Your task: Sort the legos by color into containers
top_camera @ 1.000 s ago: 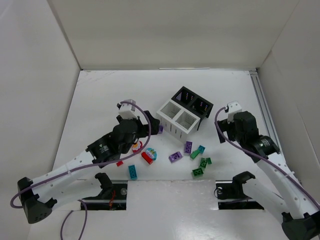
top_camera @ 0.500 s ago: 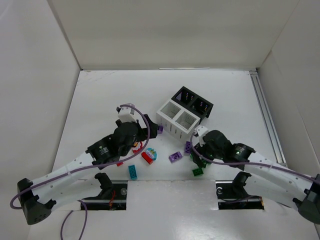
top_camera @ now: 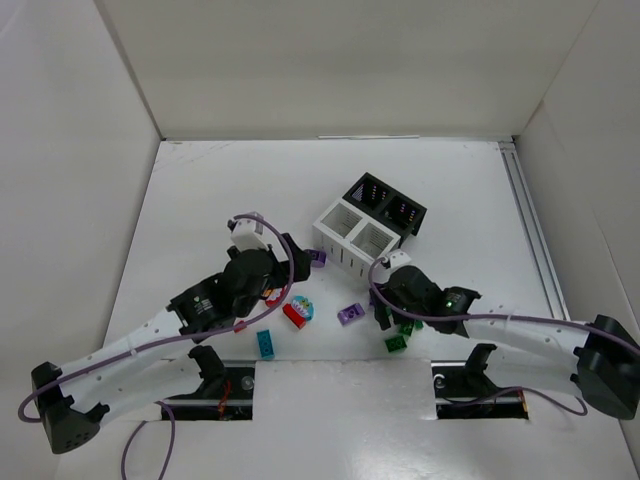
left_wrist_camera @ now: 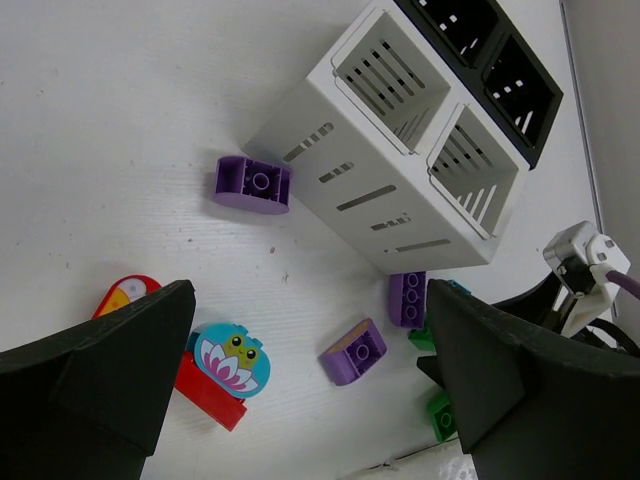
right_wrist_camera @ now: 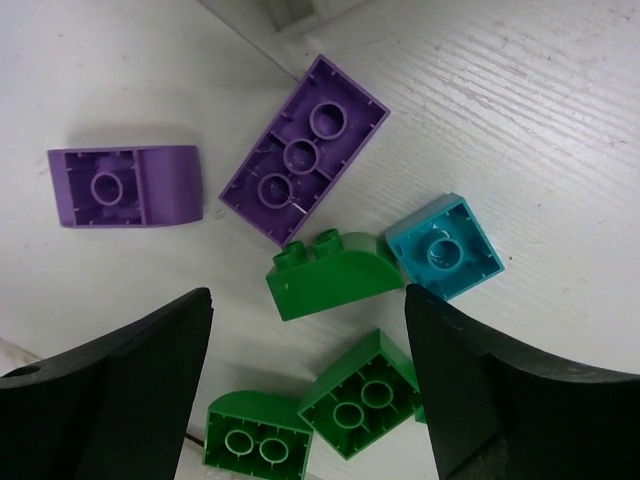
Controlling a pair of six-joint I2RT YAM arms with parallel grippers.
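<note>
The containers stand mid-table as one block: two white slatted bins (top_camera: pixel 350 235) (left_wrist_camera: pixel 400 150) and two black bins (top_camera: pixel 386 203) (left_wrist_camera: pixel 490 60). Legos lie loose in front of them. My right gripper (top_camera: pixel 385 308) (right_wrist_camera: pixel 310 330) hangs open low over a cluster: a curved green brick (right_wrist_camera: pixel 330 275), two more green bricks (right_wrist_camera: pixel 367 393) (right_wrist_camera: pixel 258 442), a teal brick (right_wrist_camera: pixel 443 247), a flat purple brick (right_wrist_camera: pixel 303 150) and a curved purple one (right_wrist_camera: pixel 125 187). Nothing is held. My left gripper (top_camera: pixel 290 268) (left_wrist_camera: pixel 310 330) is open above a red brick (left_wrist_camera: pixel 210 395) and a purple brick (left_wrist_camera: pixel 252 185).
A teal lily-pad piece (top_camera: pixel 301 305) (left_wrist_camera: pixel 232 360) rests on the red brick. A lone teal brick (top_camera: pixel 265 343) lies near the front edge. A red-and-yellow piece (left_wrist_camera: pixel 125 297) peeks out beside my left finger. White walls enclose the table (top_camera: pixel 200 200).
My right arm has swung from the right side down and leftward to the green cluster in front of the bins. My left arm has shifted only slightly.
</note>
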